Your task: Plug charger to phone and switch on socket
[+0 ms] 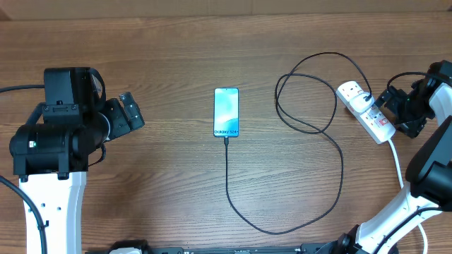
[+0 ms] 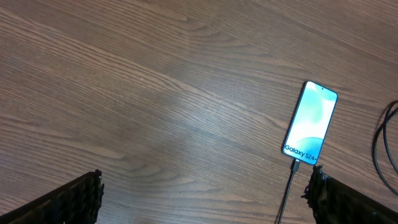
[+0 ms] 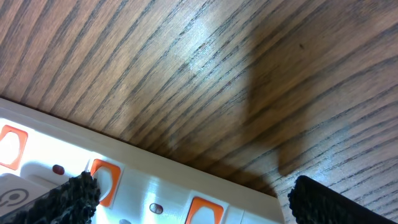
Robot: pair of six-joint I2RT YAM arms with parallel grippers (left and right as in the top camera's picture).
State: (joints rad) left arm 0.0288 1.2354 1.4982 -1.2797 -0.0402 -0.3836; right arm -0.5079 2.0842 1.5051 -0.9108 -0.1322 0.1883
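I'm lining the wide-open right gripper (image 3: 193, 199) over the socket (image 1: 365, 111), aiming squarely at what seems its red switch (image 3: 102, 180).

The phone (image 1: 226, 111) lies flat and face up at mid-desk (image 1: 162, 183), its blue-teal screen lit and "Galaxy S24+" printed at the near end. The charger (image 1: 227, 183), a thin black cable, meets the phone's near edge, runs toward the front of the desk, sweeps right and coils in loose loops up to a white plug (image 1: 364, 101) seated in the socket (image 1: 373, 118). The white multi-outlet strip with orange-red switches lies diagonally at the desk's right side.
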